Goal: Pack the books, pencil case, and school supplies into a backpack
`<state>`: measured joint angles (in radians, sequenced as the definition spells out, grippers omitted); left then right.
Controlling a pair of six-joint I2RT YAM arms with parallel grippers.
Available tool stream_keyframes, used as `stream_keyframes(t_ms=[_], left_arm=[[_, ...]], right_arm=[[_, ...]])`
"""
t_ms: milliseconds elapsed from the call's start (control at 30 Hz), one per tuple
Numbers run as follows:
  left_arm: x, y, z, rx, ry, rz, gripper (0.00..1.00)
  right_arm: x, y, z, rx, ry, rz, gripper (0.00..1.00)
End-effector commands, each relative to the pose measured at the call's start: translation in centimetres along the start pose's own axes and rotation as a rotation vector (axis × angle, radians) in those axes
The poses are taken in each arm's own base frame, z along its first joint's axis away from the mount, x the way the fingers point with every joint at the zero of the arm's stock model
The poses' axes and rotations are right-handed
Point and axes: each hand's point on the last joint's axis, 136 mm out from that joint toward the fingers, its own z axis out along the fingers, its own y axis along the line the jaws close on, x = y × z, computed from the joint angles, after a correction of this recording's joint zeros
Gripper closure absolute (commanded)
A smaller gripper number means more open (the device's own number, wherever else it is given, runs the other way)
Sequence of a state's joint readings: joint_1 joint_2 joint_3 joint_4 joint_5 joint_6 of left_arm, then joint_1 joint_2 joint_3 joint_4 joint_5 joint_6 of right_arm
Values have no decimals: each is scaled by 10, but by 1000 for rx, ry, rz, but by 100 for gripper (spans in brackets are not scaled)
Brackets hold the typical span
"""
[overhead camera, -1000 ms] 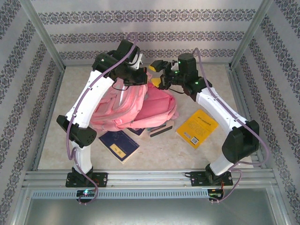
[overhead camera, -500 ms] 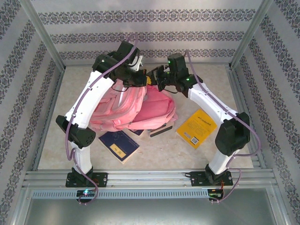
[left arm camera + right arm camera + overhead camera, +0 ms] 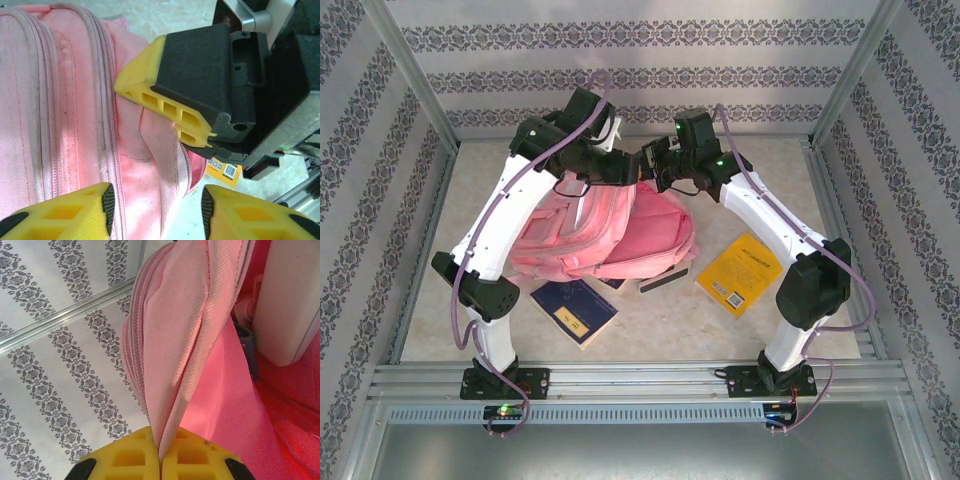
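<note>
The backpack (image 3: 620, 235) lies mid-frame on the worktop (image 3: 650, 322). Packing looks barely begun, with the yellow-orange book (image 3: 741, 273) at its lower right and a navy book (image 3: 574, 309) below it, both unpacked. The right gripper (image 3: 161, 452) pinches a fold of backpack fabric between closed fingers. The left gripper (image 3: 156, 210) has its fingers wide apart above the zip, gripping nothing.

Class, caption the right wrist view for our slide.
Right claw pinching a fold of the pink backpack.
</note>
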<state>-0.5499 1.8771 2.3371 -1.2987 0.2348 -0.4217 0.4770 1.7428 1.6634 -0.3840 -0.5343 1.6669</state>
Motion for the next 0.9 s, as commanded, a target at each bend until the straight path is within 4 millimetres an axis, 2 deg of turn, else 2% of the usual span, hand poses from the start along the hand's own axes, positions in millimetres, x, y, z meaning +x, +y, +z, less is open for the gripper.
stream_keyframes(t_ms=[0, 167, 433, 500, 733, 800, 867], left_arm=[[10, -3, 3, -42, 28, 48, 46], [15, -1, 14, -106, 45, 84, 45], [21, 22, 26, -256, 71, 97, 50], [21, 24, 28, -268, 71, 95, 57], [9, 19, 21, -254, 26, 106, 99], [5, 16, 19, -233, 14, 97, 100], [0, 15, 13, -215, -5, 92, 100]], right_arm=[[9, 28, -9, -70, -7, -23, 100], [10, 28, -12, -74, -11, -17, 100], [14, 33, -16, -92, -7, -9, 100], [15, 36, -17, -98, -7, -13, 100], [11, 32, -19, -82, -26, -42, 100], [8, 29, -22, -71, -38, -61, 97], [3, 26, -26, -56, -61, -95, 84]])
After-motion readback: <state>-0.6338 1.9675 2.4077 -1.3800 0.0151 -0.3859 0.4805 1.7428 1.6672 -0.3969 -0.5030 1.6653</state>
